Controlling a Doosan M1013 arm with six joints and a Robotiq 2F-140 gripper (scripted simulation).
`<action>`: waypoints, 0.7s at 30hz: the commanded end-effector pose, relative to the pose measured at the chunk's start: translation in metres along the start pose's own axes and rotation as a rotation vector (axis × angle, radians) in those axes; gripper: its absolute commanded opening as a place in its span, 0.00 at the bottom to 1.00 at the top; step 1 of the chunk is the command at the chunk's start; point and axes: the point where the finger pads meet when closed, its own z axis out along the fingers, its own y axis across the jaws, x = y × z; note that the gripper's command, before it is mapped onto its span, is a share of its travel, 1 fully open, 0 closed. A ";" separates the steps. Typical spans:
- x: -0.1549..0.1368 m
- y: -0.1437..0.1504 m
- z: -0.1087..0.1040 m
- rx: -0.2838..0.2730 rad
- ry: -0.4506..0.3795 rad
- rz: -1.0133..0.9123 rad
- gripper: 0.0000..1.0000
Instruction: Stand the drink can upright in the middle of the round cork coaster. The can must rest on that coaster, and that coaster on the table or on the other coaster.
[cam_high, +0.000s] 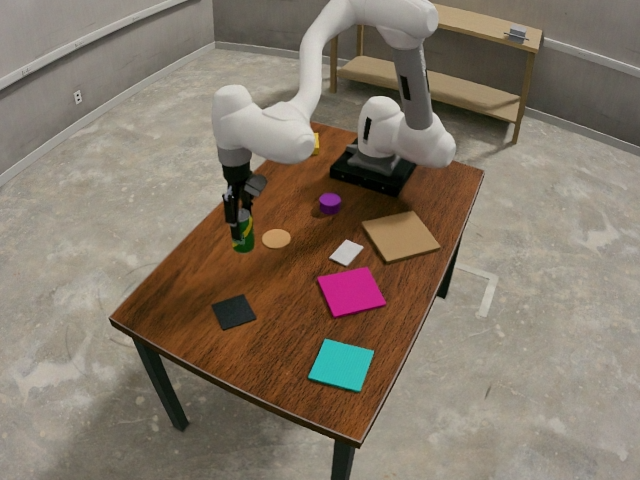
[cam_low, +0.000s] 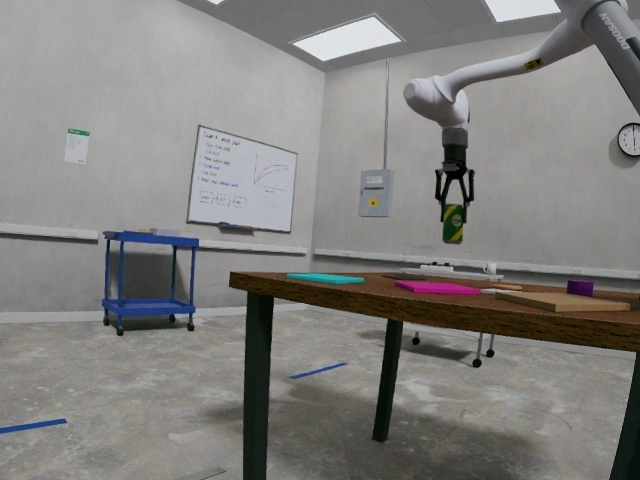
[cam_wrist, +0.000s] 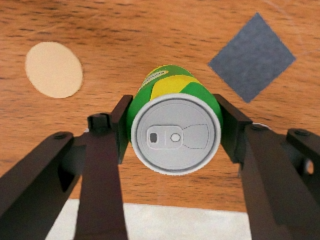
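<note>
My gripper (cam_high: 238, 227) (cam_low: 453, 206) (cam_wrist: 171, 109) is shut on the green and yellow drink can (cam_high: 245, 239) (cam_low: 452, 225) (cam_wrist: 175, 135). It holds the can upright, silver top up, well above the wooden table (cam_high: 279, 335) (cam_low: 465, 310). The round cork coaster (cam_high: 276, 238) (cam_wrist: 54, 69) lies flat on the table a little to the right of the can in the top view. In the wrist view it shows at the upper left, clear of the can.
A dark grey square tile (cam_high: 233, 311) (cam_wrist: 252, 57), a white tile (cam_high: 346, 252), a magenta tile (cam_high: 351, 291), a teal tile (cam_high: 341, 364) and a square cork coaster (cam_high: 400, 235) lie on the table. A purple cylinder (cam_high: 329, 203) stands near the robot base (cam_high: 372, 173).
</note>
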 end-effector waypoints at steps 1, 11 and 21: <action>-0.001 -0.018 -0.002 -0.002 0.000 0.000 0.10; 0.000 -0.067 0.000 -0.002 0.000 0.000 0.10; 0.003 -0.111 0.004 -0.002 0.000 0.000 0.10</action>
